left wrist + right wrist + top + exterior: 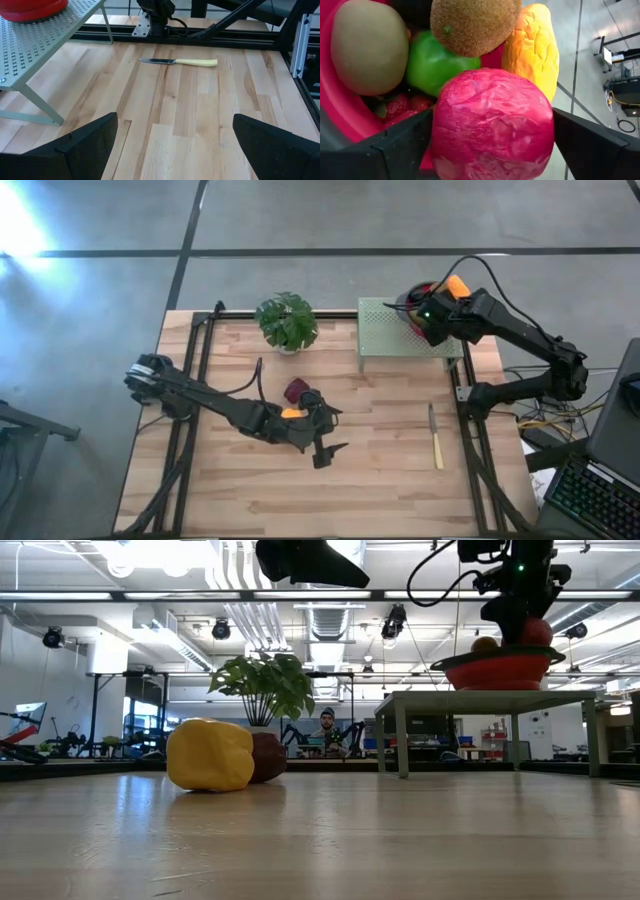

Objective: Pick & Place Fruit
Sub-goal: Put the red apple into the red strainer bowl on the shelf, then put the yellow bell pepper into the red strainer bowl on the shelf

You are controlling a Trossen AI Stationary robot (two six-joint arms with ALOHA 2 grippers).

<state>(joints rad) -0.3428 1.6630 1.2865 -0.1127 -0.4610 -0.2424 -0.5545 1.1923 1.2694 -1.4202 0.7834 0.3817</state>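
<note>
The right gripper, jaws spread around the glossy red round fruit, may dislodge it, toppling the far-right heaped red bowl.

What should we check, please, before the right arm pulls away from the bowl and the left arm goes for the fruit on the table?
1. Right gripper open around the red fruit: ok.
2. Red fruit settled on the pile in the red bowl: cannot tell.
3. Left gripper open and empty: ok.
4. Yellow fruit and maroon fruit on the table: ok.
5. Knife away from the left gripper: ok.
</note>
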